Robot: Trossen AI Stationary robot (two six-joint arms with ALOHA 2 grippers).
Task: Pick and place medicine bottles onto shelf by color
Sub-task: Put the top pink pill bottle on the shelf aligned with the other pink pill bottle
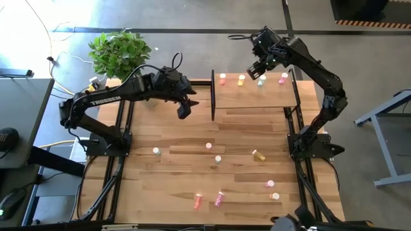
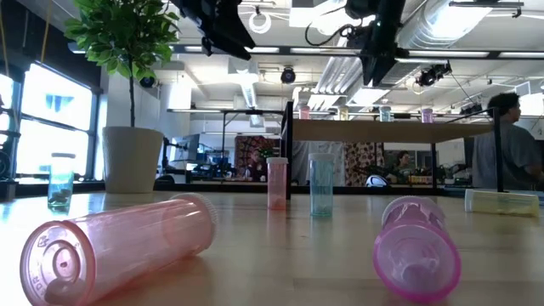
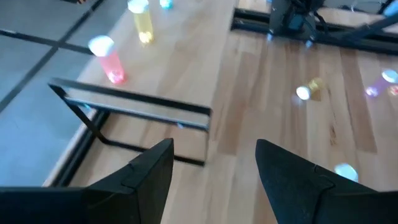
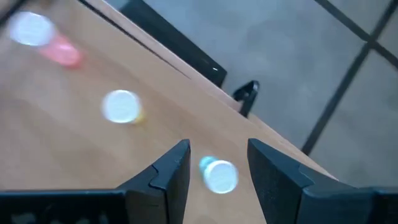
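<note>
A pale green bottle (image 4: 219,175) stands below the right gripper's (image 4: 217,163) parted fingers above the shelf (image 1: 257,99); left gripper (image 3: 214,168) hovers open, empty.

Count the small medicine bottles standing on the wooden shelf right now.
4, in a row along the far edge of the light-wood shelf: red-pink bottle, yellow bottle, pale green-white bottle under the right end effector, magenta bottle. Others could be hidden.
</note>
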